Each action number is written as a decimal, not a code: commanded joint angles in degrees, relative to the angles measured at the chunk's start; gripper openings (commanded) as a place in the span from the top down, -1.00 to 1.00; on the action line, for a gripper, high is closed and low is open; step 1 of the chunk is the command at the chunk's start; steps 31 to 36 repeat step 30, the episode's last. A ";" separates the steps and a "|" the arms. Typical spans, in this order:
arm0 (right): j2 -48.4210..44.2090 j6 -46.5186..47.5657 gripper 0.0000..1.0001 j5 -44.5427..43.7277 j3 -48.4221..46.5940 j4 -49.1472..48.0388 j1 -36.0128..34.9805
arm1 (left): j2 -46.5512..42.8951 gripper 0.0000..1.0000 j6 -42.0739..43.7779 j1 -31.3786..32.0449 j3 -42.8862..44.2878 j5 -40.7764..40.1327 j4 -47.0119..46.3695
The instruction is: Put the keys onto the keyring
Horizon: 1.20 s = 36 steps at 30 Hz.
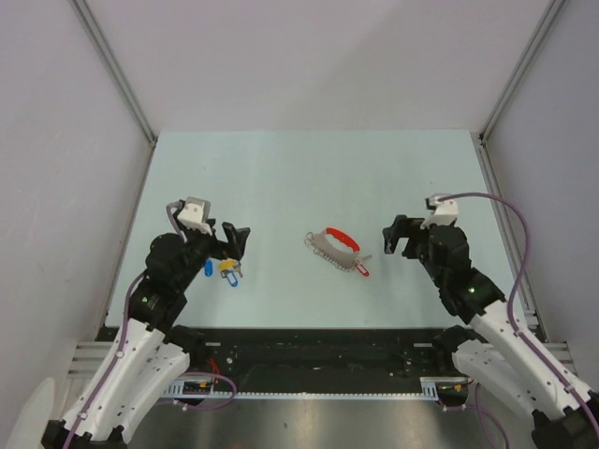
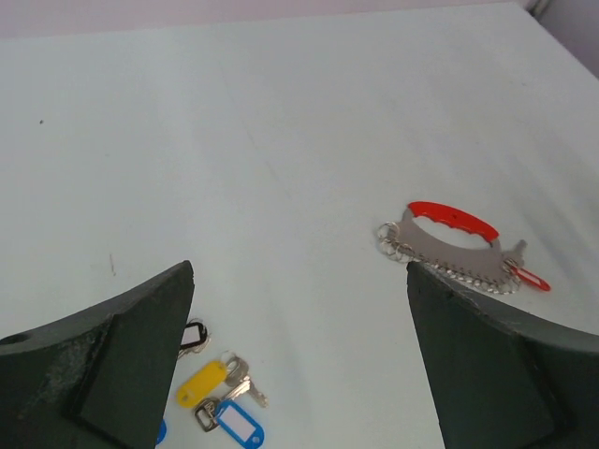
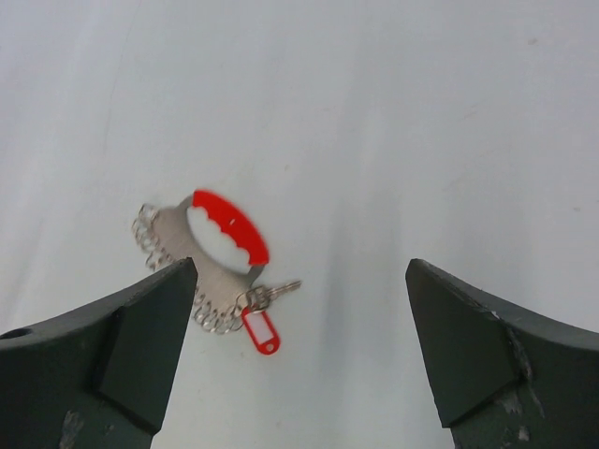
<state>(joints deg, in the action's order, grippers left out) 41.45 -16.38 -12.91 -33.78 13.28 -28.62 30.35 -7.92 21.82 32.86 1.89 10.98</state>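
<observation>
The keyring (image 1: 334, 249) sits mid-table (image 1: 299, 168) between the two arms. It looks light, with a stiff red band on one side and floppy little rings along the grey edge, so the band seems the best spot to pinch. It's near the right gripper (image 1: 395, 236), not touching. A red-tagged key (image 1: 361, 268) looks hooked on. The loose keys (image 1: 223, 269) with yellow, blue and black tags look tiny, flat and slippery, so probably grab the tags. They lie right by the left gripper (image 1: 234, 241). Both grippers gape wide, holding nothing.
</observation>
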 commanded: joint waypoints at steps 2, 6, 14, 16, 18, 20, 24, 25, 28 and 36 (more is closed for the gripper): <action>-9.44 -2.25 -0.99 -18.19 -1.38 4.91 0.15 | -0.20 -1.00 -5.34 -2.84 3.26 -5.75 0.79; -15.78 0.47 -0.99 -18.91 -1.38 6.58 0.14 | -2.92 -1.00 -5.00 -2.84 4.23 -11.28 3.51; -24.05 1.97 -0.99 -19.09 -0.41 7.73 0.15 | -13.10 -1.00 -2.89 -2.93 2.12 -15.34 3.87; -23.96 1.88 -0.99 -18.82 -0.32 8.16 0.23 | -14.52 -1.00 -1.66 -2.84 1.07 -15.25 2.91; -24.14 1.62 -0.99 -18.12 -0.23 8.43 0.15 | -16.28 -1.00 -1.39 -2.93 0.54 -15.51 1.94; -24.75 1.44 -0.99 -18.12 -0.15 8.78 0.23 | -17.77 -1.00 -1.04 -2.84 0.01 -15.51 1.59; -25.54 1.70 -0.99 -17.86 0.21 8.34 0.15 | -20.32 -1.00 0.19 -2.93 -1.39 -14.46 0.45; -25.46 1.70 -0.99 -17.86 0.21 8.26 0.15 | -21.63 -1.00 0.54 -2.84 -2.09 -14.11 -0.25; -25.46 1.79 -0.99 -17.86 0.20 8.26 0.15 | -24.62 -1.00 0.45 -2.93 -3.24 -14.11 -0.96; -25.28 1.79 -0.99 -18.12 0.12 8.26 0.15 | -25.95 -1.00 0.45 -2.84 -4.03 -14.11 -1.84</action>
